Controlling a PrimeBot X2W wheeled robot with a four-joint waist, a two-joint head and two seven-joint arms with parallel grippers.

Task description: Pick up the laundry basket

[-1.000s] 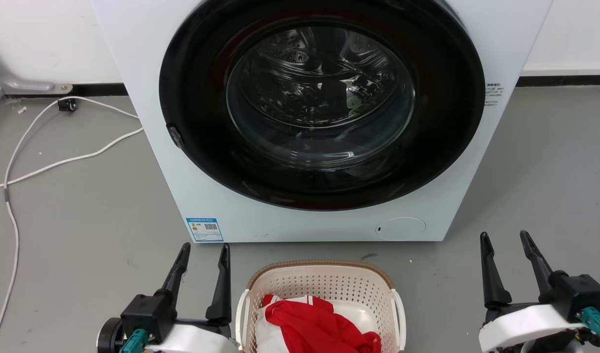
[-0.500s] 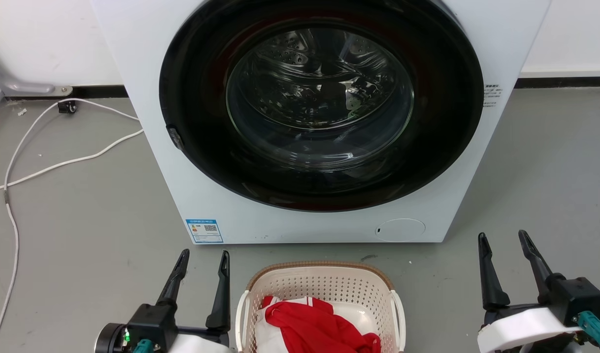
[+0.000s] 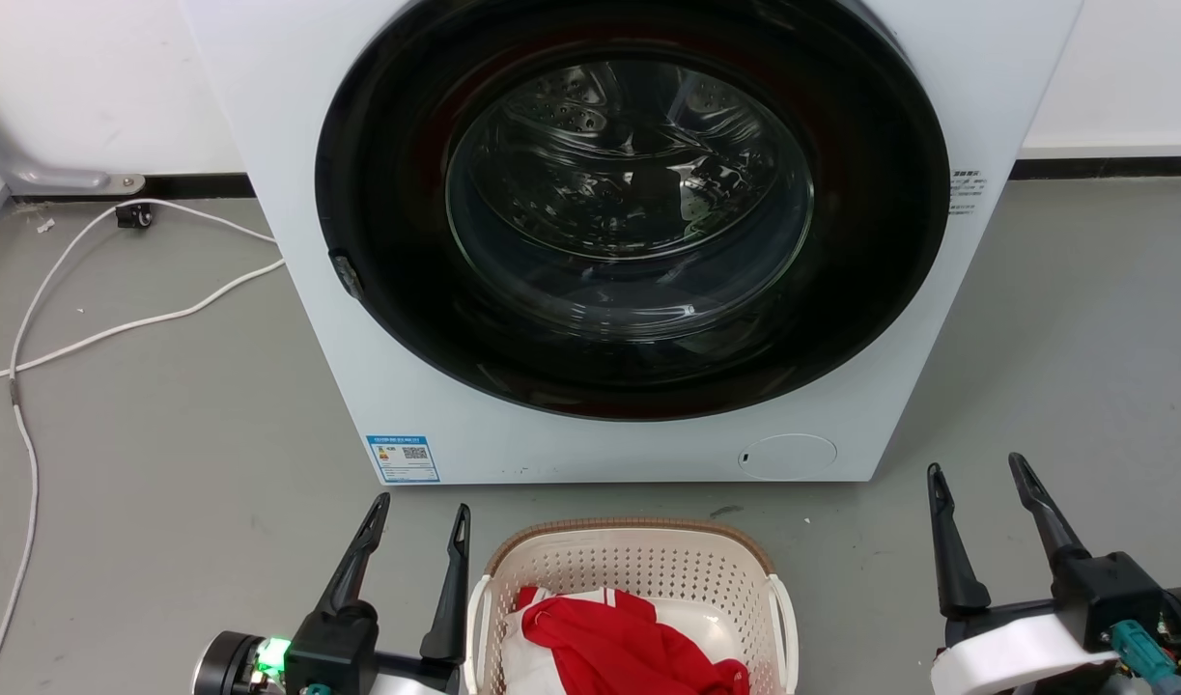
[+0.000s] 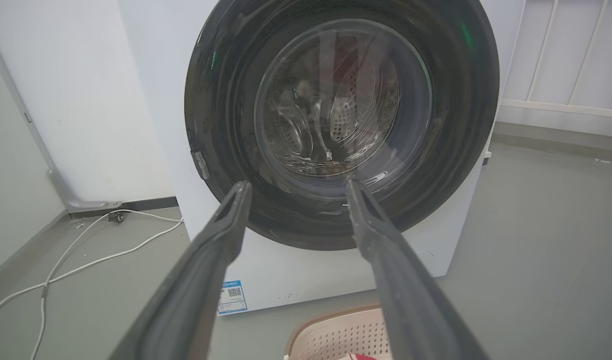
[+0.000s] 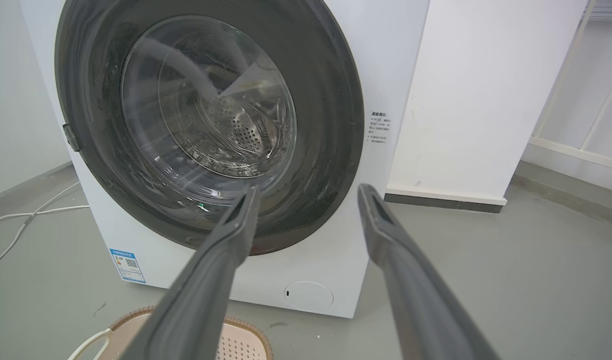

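- grey floor (image 3: 165,405) fills the lower part of the head view; a white wall (image 3: 88,87) with a dark skirting strip (image 3: 1111,164) runs across the top.
- white washing machine (image 3: 638,454), centre of frame, its round dark door (image 3: 629,222) closed and facing the camera.
- white cable (image 3: 117,323) loops over the floor at the left edge.
- laundry basket (image 3: 638,565), bottom centre, on the floor just in front of the machine, holding a red garment (image 3: 629,642) over white cloth (image 3: 706,618).
- left gripper (image 3: 423,503), lower left: fingers apart, holding nothing, just beside the basket's white handle (image 3: 473,618).
- right gripper (image 3: 975,463), lower right: fingers spread, holding nothing, well apart from the basket.
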